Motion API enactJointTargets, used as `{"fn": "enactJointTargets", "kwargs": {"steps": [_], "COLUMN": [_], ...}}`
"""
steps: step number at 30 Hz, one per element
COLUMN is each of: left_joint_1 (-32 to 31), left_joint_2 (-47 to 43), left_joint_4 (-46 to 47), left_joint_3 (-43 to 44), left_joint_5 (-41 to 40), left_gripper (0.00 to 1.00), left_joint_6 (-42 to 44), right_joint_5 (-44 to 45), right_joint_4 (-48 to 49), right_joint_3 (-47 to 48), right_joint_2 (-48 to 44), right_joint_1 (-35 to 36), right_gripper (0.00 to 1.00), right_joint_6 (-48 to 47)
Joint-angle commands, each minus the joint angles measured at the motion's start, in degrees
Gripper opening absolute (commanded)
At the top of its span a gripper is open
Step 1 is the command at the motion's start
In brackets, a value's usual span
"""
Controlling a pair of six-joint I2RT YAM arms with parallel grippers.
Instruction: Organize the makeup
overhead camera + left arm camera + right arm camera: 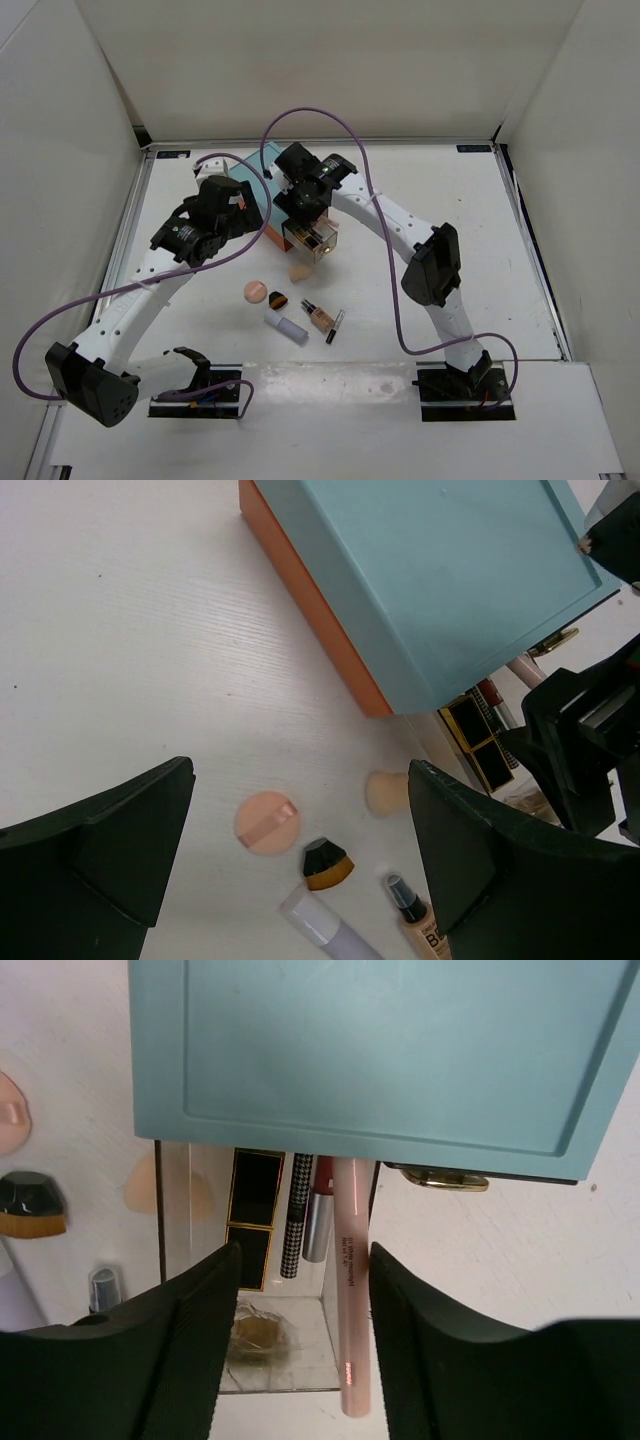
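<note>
You have the right gripper point(303, 1255) poised over the clear drawer point(300, 1370) that stands pulled out of the teal box point(370, 1050); its fingers point(150, 1360) stand partly apart and clamp nothing; a pink pencil point(352, 1290) lies between them, just beside the finger on the right of that view, along the drawer's side wall, with its near end past the front edge. In the same drawer you can see a black-and-gold palette point(255, 1210), a houndstooth pencil point(295, 1215) and a red lipstick tube point(320, 1215). Your left gripper point(300, 770) hangs above the table point(120, 630) with its fingers point(100, 860) spread wide, holding nothing. The rest of the makeup lies loose on the table in front of the box: a peach puff point(267, 822); a black-and-gold brush point(327, 865) just beside it; a beige sponge point(385, 792) nearest the drawer; a white tube point(320, 925); a foundation bottle point(415, 925); and, in the top view, a slim dark stick point(335, 326) beside the bottle.
</note>
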Motion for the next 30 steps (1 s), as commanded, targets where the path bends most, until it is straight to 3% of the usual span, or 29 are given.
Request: {"fn": "enactJointTargets", "kwargs": {"steps": [1,7,14,16,18,19,22,23,25,27,30], "left_joint_1": [0.39,0.39,0.48,0.39,-0.4,-1.36,-7.68,-12.39,-18.21,-25.25,-32.18], "left_joint_2": [-0.47,-1.26,-2.58,-2.93,-3.29,-3.63,-2.07,-1.19,1.62,3.91,5.15], "left_joint_4": [1.16,1.6,1.5,1.51,2.91,3.44,5.37,6.07,6.78,7.31,9.59], "left_joint_3": [0.59,0.59,0.15,-0.02,-0.99,-1.34,-3.01,-3.97,-4.86,-6.35,-10.28], "left_joint_5": [0.76,1.46,4.7,6.9,14.18,16.56,27.71,30.7,30.73,27.75,30.36], "left_gripper": [0.98,0.98,0.98,0.98,0.98,0.98,0.98,0.98,0.98,0.98,0.98], "left_joint_6": [-0.29,-0.37,-0.38,2.24,5.76,7.34,12.36,13.06,13.33,12.37,11.58], "right_joint_5": [-0.5,-3.68,-0.17,1.94,5.1,5.46,6.87,8.61,9.68,13.01,17.24], "right_joint_4": [3.26,9.24,6.44,7.92,9.59,12.73,18.36,19.08,20.14,20.14,19.26], "right_joint_3": [1.82,-5.12,-8.54,-15.91,-22.76,-30.1,-44.35,-47.28,-52.21,-57.58,-62.51], "right_joint_2": [-5.49,-13.75,-15.95,-21.29,-28.65,-31.48,-43.06,-45.46,-52.47,-56.8,-63.84], "right_joint_1": [0.07,0.33,0.07,0.07,-0.27,-0.71,-4.31,-7.28,-10.54,-14.15,-19.25], "right_gripper": [0.59,0.69,0.65,0.65,0.65,0.65,0.72,0.73,0.83,0.99,0.99], "right_joint_6": [-0.86,-1.39,1.15,3.52,6.41,10.08,18.16,20.47,23.47,27.34,31.56]}}
